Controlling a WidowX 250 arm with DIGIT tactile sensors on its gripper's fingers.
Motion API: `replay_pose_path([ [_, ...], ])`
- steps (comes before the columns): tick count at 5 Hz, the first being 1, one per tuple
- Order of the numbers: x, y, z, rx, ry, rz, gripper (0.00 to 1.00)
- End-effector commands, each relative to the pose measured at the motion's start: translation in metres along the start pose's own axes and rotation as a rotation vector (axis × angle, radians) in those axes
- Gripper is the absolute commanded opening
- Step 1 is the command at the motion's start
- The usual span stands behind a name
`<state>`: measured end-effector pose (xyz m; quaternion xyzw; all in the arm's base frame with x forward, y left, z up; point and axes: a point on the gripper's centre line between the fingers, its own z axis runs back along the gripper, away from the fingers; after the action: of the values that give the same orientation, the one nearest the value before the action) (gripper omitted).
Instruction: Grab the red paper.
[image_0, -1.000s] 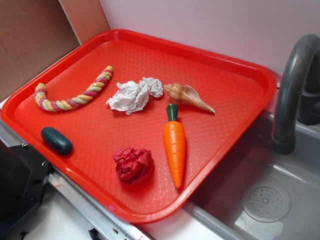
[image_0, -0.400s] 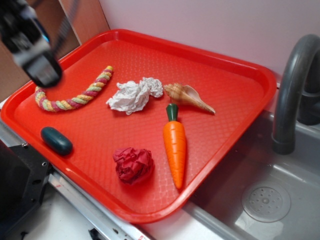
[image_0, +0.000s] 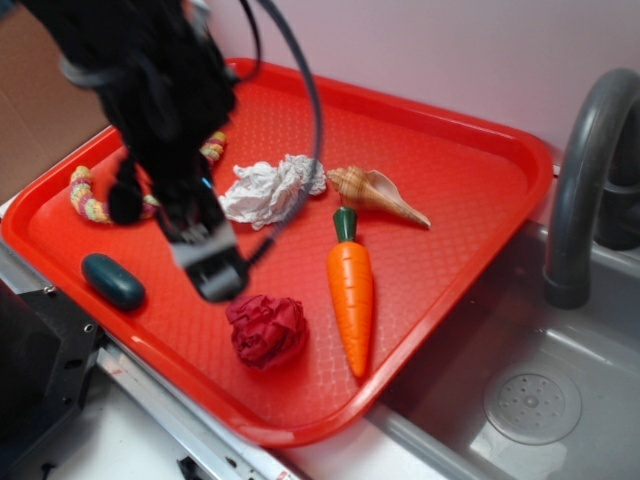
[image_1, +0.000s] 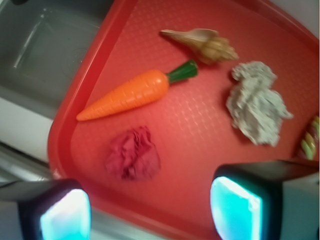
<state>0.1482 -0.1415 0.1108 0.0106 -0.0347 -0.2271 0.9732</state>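
The red paper (image_0: 266, 329) is a crumpled ball of dark crimson, its surface all folds and creases, lying on the bright red plastic tray (image_0: 470, 190) near the tray's front edge. The tray floor is stamped with a fine diamond grid and its rim turns up smoothly at rounded corners. Just beside the ball lies a toy carrot (image_0: 349, 293) — glossy orange, tapered, with a green stub at the thick end; the two are close but apart. Farther back sit a wrinkled white paper wad (image_0: 268, 190) and a ridged tan seashell (image_0: 375, 192) with a pointed tip. A twisted rope toy (image_0: 88, 197) in pink, yellow and green curves at the left, partly hidden by the arm, and a smooth dark teal oval piece (image_0: 113, 281) rests near the left rim. The black end effector (image_0: 212, 270) hangs over the tray just to the left of the red ball, not touching it. From the wrist view its two fingers (image_1: 236, 207) stand spread wide, nothing between them — their inner pads glow pale cyan — and the red paper (image_1: 132, 154) shows in the gap ahead.
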Motion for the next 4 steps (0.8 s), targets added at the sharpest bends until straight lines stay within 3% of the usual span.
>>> replay_pose_path([
  [1, 0.002, -0.011, -0.036, -0.012, 0.052, -0.063, 1.00],
  [3, -0.009, -0.013, -0.061, -0.043, 0.150, -0.133, 1.00],
  [4, -0.009, -0.013, -0.072, -0.025, 0.169, -0.136, 1.00],
])
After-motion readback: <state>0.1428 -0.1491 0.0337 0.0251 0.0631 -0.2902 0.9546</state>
